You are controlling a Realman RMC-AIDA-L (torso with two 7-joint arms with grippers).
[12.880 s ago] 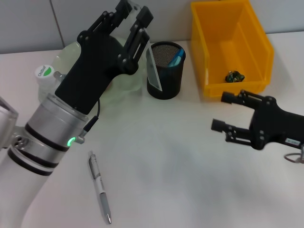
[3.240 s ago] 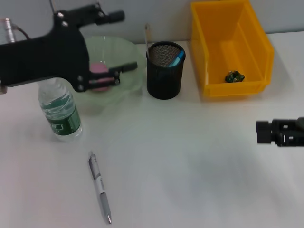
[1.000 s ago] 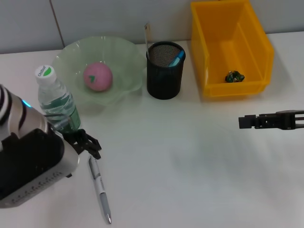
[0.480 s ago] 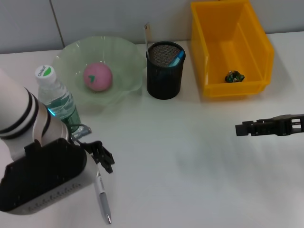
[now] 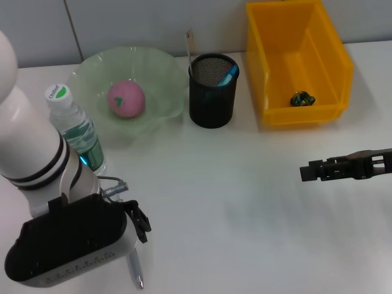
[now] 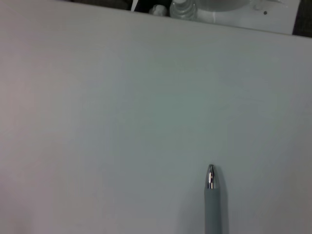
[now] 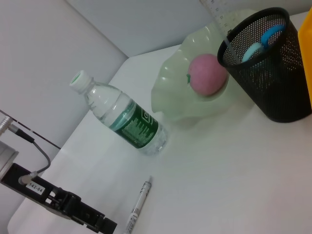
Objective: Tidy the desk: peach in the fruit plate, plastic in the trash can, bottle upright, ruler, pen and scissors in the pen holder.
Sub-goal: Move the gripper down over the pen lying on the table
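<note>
On the white counter (image 7: 234, 165) a bottle (image 7: 121, 120) stands beside a green plate (image 7: 168, 92) holding a pink peach (image 7: 208, 74), a black mesh holder (image 7: 273, 73) adjoins, and a pen (image 7: 139, 205) lies near the left gripper (image 7: 92, 220).

Along the back of the surface (image 5: 245, 202), from left to right, stand the fruit plate (image 5: 162, 73) with the peach (image 5: 126, 98) in it, the pen holder (image 5: 212, 92) with the ruler (image 5: 190, 44) in it, and the trash can (image 5: 298, 61). The upright bottle (image 5: 75, 130) stands just in front of the plate's left side. The pen (image 5: 135, 270) lies nearer, under the left claw (image 5: 138, 223), and the right claw (image 5: 312, 171) hangs at the right, in front of the trash can.
</note>
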